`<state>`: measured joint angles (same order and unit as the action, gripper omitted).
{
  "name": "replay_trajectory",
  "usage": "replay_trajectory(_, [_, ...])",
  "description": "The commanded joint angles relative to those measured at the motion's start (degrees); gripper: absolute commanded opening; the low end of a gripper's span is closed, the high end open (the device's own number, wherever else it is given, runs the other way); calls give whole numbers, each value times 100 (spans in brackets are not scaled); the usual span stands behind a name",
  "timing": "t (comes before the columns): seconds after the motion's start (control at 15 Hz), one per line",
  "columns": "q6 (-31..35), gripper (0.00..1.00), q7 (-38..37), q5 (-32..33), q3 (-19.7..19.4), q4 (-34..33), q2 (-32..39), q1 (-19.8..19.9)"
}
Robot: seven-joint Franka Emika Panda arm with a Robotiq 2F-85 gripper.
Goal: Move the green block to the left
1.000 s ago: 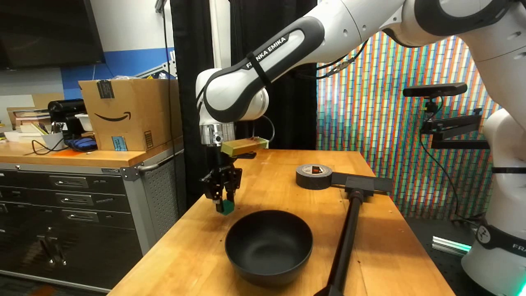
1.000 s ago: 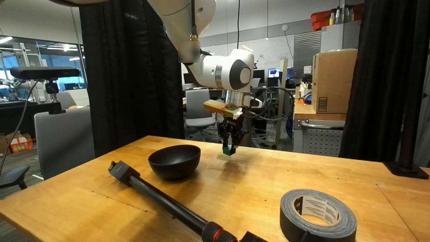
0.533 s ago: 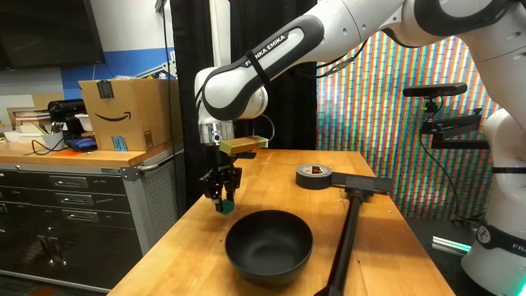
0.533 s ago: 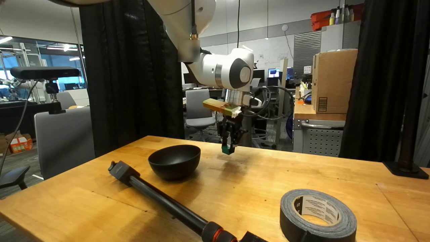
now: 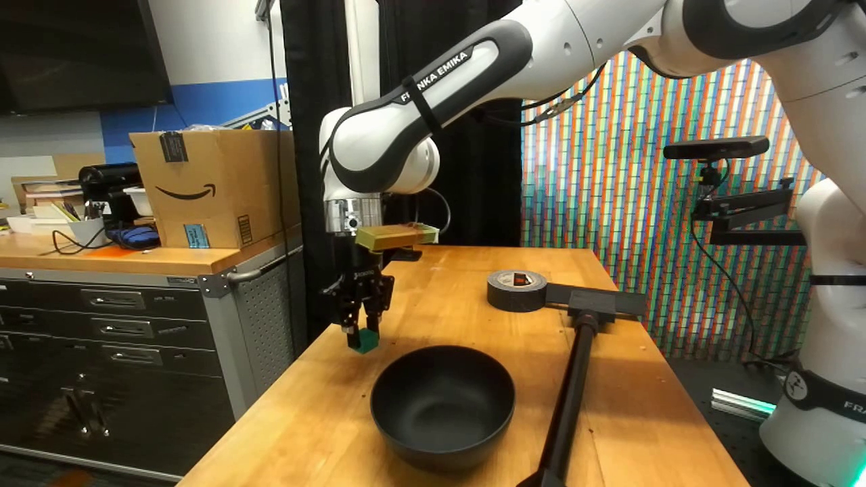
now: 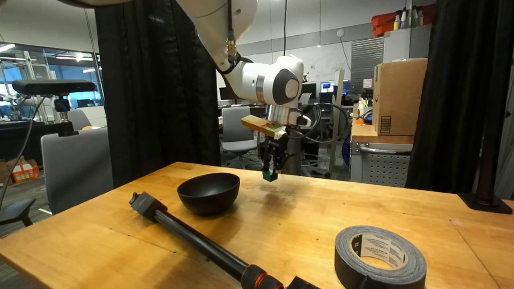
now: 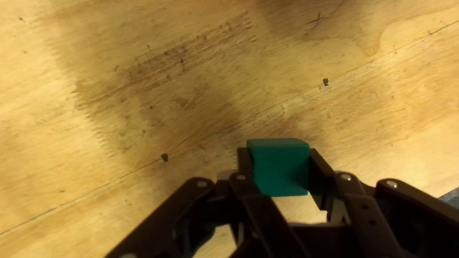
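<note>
"Two fingers of the gripper are seen pressed inward. What is being gripped?"

"The green block. It is pinched between them, as is shown in the wrist view, and its sides are touched by both."

"And where is it held?"

"Above the wooden table, near the edge, with a shadow thrown on the wood below."

"What is mounted above the fingers?"

"A yellowish bar, set crosswise at the wrist, as is seen in both exterior views."

"By what is the block neighboured?"

"By the black bowl, which is placed near it; a gap is left between them in both exterior views."

"And farther out on the table?"

"A long black pole is laid past the bowl, and a roll of grey tape is set flat near one end of it."

"Beyond the table?"

"A drawer cabinet is stood off to the side, with a cardboard box set on top. Black curtains are hung behind, and a grey chair is seen farther back."
</note>
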<state>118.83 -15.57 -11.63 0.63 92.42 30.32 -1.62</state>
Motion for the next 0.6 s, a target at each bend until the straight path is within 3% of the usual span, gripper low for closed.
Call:
replay_trajectory(0.0, [139, 16, -80, -124, 17, -230, 120, -11])
replay_trajectory(0.53, [149, 16, -343, -144, -16, -271, 190, -39])
